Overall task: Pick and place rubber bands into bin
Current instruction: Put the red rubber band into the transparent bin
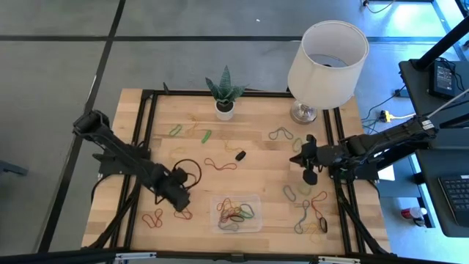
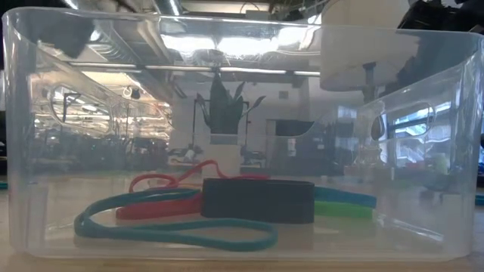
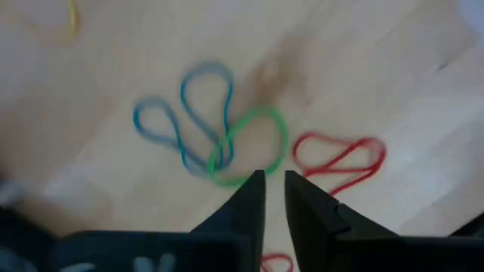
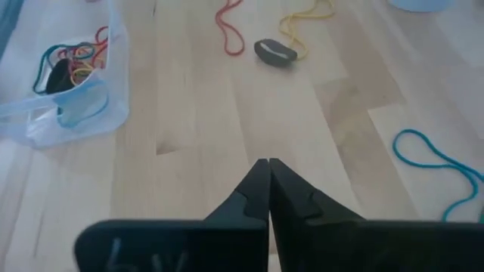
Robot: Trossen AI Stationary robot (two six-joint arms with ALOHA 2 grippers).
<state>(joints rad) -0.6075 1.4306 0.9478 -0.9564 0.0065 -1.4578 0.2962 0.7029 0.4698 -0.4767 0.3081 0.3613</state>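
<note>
The bin (image 1: 236, 213), a shallow clear tray near the table's near edge, holds several rubber bands (image 1: 234, 211); through its wall (image 2: 423, 151) I see teal, red, green and a wide black one (image 2: 257, 200). More bands lie scattered over the wood. My left gripper (image 1: 179, 205) hangs left of the bin, open by a narrow gap (image 3: 276, 180), above a cluster of blue (image 3: 189, 121), green (image 3: 253, 147) and red (image 3: 340, 159) bands. My right gripper (image 1: 299, 158) is shut (image 4: 268, 162) over bare wood right of centre and holds nothing.
A small black oval piece (image 4: 274, 51) lies ahead of my right gripper, with a red band (image 4: 231, 30) and a yellow band (image 4: 306, 23) beside it. A potted plant (image 1: 225, 92) and a white-shaded lamp (image 1: 326, 55) stand at the far edge.
</note>
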